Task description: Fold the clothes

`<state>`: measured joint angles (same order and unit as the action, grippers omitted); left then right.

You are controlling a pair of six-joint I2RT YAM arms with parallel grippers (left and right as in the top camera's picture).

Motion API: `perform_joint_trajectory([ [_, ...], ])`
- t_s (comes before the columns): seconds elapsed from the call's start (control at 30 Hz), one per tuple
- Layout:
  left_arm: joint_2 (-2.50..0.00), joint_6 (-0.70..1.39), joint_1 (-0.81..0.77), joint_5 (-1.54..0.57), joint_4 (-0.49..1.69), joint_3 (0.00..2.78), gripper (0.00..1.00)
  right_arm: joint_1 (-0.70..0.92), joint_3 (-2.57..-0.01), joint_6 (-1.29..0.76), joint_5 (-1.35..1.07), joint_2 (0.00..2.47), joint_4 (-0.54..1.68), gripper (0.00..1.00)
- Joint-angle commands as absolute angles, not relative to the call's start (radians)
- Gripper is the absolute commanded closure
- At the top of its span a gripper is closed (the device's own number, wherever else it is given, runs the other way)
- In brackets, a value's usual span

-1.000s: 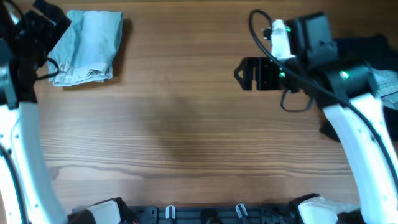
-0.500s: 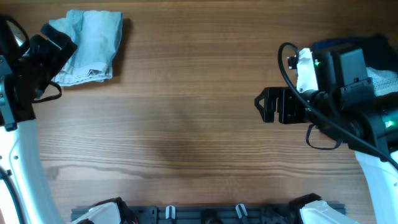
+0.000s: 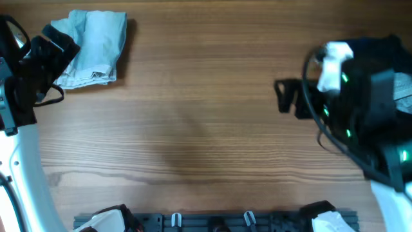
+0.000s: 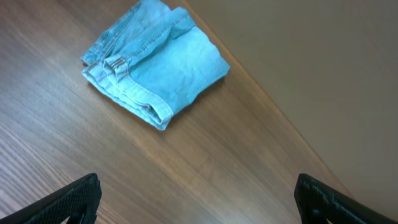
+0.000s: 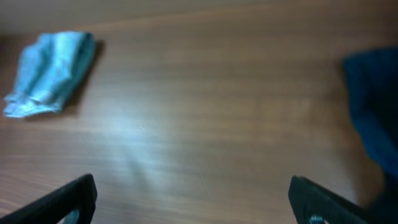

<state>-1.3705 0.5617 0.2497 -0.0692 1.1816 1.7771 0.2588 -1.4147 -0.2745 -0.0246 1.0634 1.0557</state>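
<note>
A folded pair of light blue denim shorts (image 3: 90,48) lies at the table's far left; it also shows in the left wrist view (image 4: 155,71) and the right wrist view (image 5: 50,71). My left gripper (image 3: 58,45) hangs just left of the shorts, open and empty, its fingertips wide apart (image 4: 199,199). My right gripper (image 3: 290,100) is at the right side, open and empty, fingertips wide apart (image 5: 193,199), pointing left over bare wood. A dark blue garment (image 5: 373,106) lies at the right edge, mostly hidden under the right arm in the overhead view (image 3: 380,48).
The wooden table (image 3: 193,116) stretches between the arms. A grey-white cloth (image 3: 404,87) peeks out at the far right edge. The table's far edge (image 4: 273,112) runs close behind the folded shorts. A black rail (image 3: 212,219) lines the front edge.
My right arm has swung right and back toward the dark garment, with its gripper open. My left arm drew back slightly from the shorts earlier and has since held still.
</note>
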Motion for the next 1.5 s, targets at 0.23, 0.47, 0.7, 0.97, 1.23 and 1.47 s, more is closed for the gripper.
perform_joint_trajectory([
  [0.23,-1.364,0.554,0.253,-0.078,1.18,1.774,0.0,-0.049,-0.492,-0.236,-0.03,0.292,0.425,0.0],
  [0.47,-1.364,0.554,0.253,-0.078,1.18,1.774,0.0,-0.067,-0.153,-0.3,-0.03,0.07,0.084,0.0],
  [0.7,-1.364,0.554,0.253,-0.078,1.18,1.774,0.0,-0.067,-0.005,-0.347,-0.026,0.003,-0.102,0.0],
  [0.97,-1.364,0.554,0.253,-0.078,1.18,1.774,0.0,-0.067,-0.005,-0.212,-0.03,0.003,-0.003,0.0],
  [1.23,-1.364,0.554,0.253,-0.078,1.18,1.774,0.0,-0.067,-0.005,-0.212,-0.03,0.011,-0.004,0.0],
  [1.47,-1.364,0.554,0.253,-0.078,1.18,1.774,0.0,-0.067,-0.005,-0.212,-0.03,0.011,-0.004,0.0],
])
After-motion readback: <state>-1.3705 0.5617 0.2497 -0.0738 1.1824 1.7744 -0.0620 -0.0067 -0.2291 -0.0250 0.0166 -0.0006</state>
